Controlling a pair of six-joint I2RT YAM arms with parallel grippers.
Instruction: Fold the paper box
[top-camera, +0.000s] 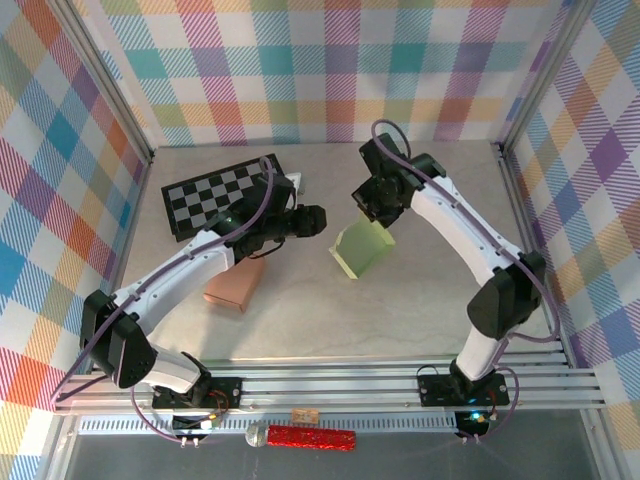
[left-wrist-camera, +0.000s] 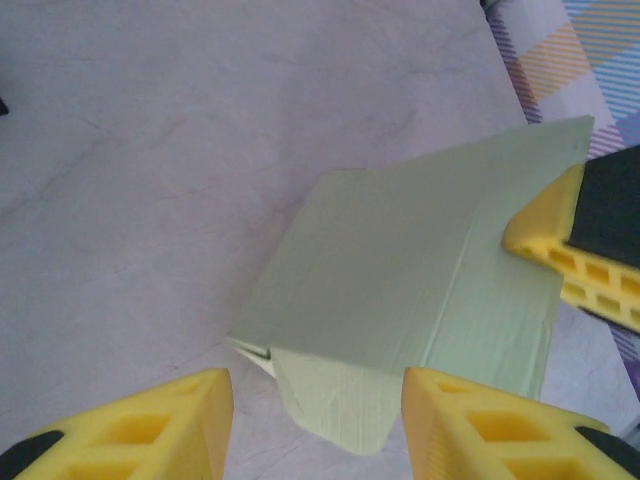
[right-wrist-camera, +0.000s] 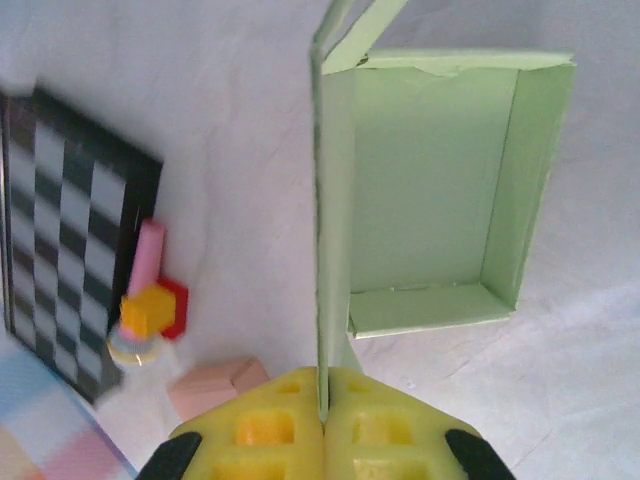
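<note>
Mid-fold at the centre of the pale marbled table (top-camera: 430, 300): the pale green paper box (top-camera: 362, 250) stands between my two arms, partly assembled.

My right gripper (right-wrist-camera: 322, 408) is clamped tight on one tall panel of the box, which rises edge-on from my fingertips. Beside that panel the body of the box (right-wrist-camera: 430, 190) already reads as a shallow tray, with a flat floor and low walls standing along the far, right and near sides. A narrow flap at the top end of the pinched panel angles away loose.

My left gripper (left-wrist-camera: 315, 392) hangs just short of the box's outer face (left-wrist-camera: 400, 270) with its jaws apart, grasping nothing. A loose corner flap lies in the gap between its fingers.

By my reckoning the tray is formed and the closing is what remains: the tall panel has to come down or be tucked, and the loose flaps seated. I cannot tell whether the walls are locked or merely creased.

A flat black-and-white checkered board (top-camera: 225, 195) and a small pink cardboard box (top-camera: 235, 285) lie apart to the left, untouched.
</note>
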